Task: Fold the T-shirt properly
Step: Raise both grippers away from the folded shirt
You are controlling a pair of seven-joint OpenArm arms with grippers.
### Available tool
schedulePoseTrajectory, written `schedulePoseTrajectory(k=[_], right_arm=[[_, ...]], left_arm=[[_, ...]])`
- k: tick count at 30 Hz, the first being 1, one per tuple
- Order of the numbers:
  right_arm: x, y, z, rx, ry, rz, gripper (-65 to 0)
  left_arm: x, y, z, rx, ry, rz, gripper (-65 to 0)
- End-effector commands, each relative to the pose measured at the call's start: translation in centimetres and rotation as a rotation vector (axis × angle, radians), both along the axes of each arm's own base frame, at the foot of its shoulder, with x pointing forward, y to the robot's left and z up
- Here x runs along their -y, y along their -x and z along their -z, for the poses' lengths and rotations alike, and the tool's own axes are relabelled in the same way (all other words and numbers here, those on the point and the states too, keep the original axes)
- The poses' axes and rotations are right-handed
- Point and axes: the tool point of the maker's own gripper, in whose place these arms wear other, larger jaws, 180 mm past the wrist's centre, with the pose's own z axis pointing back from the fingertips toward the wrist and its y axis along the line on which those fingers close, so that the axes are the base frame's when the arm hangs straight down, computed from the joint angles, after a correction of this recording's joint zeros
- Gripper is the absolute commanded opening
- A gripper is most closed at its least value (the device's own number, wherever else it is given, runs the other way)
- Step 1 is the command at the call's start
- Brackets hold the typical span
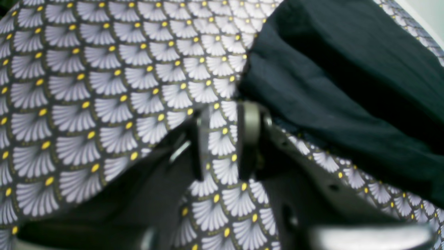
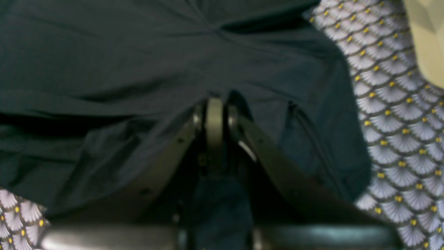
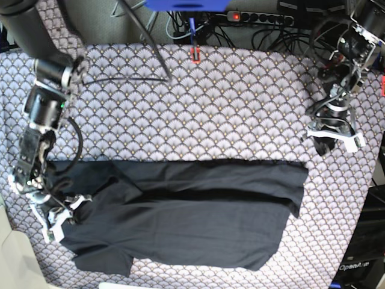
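Under right end effector [image 2: 215, 104]: T-shirt [image 2: 138, 62].

1 T-shirt [image 3: 186, 226], 1 tablecloth [image 3: 228, 102], 2 end effectors.

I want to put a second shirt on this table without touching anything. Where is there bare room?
The widest bare cloth lies on the tablecloth between the T-shirt's upper edge and the cables at the back. The left gripper stands at that stretch's right end. The front is crowded: the shirt fills it, with the right gripper on its end.

Fan-patterned tablecloth [image 3: 240, 102] over the table, power strip [image 3: 264, 17] and tangled cables [image 3: 283, 36] behind.
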Motion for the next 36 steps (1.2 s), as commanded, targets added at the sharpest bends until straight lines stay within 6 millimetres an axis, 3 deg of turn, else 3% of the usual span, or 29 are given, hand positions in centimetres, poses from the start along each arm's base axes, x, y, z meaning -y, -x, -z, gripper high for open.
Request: schedulePoseTrajectory(k=[1,4,12,18,27,29,31,36], right_arm=[[0.4,-1.7,-2.9,0.079,-0.012,0.005,-65.0],[-0.1,-2.8,-3.0,0.08,-0.048,-0.001,-65.0],[-0.6,-5.6,-6.0,0.106,-0.036,-0.016,-65.0],[-0.6,-6.3,-7.5,0.154,-0.043,-0.017,-65.0],[-0.6,-6.2,-7.3,0.147,-0.039,-0.018,-65.0],[-0.9,-6.1,-6.8,0.135,-0.026,-0.032,-62.7],[-1.2,-5.4,-5.0,0.095,-0.027,-0.041,-59.1],[0.2,-4.9,-4.6,0.067,-0.004,-0.024,-47.4]], left_arm=[[-0.6,-0.9,-1.7,0.054,-0.022,0.001,-50.8],[-0.6,-0.8,-1.7,0.052,-0.022,0.001,-50.8],[-0.6,-0.3,-1.2,0.037,-0.022,0.001,-50.8],[-0.3,-0.1,-1.6,0.042,-0.023,0.018,-50.8],[0.5,0.2,-2.0,0.049,-0.01,0.038,-50.8],[0.3,0.2,-2.3,0.051,-0.02,0.045,-50.8],[0.5,0.2,-2.6,0.057,-0.018,0.051,-50.8],[0.4,0.9,-2.6,0.044,-0.031,0.066,-50.8]])
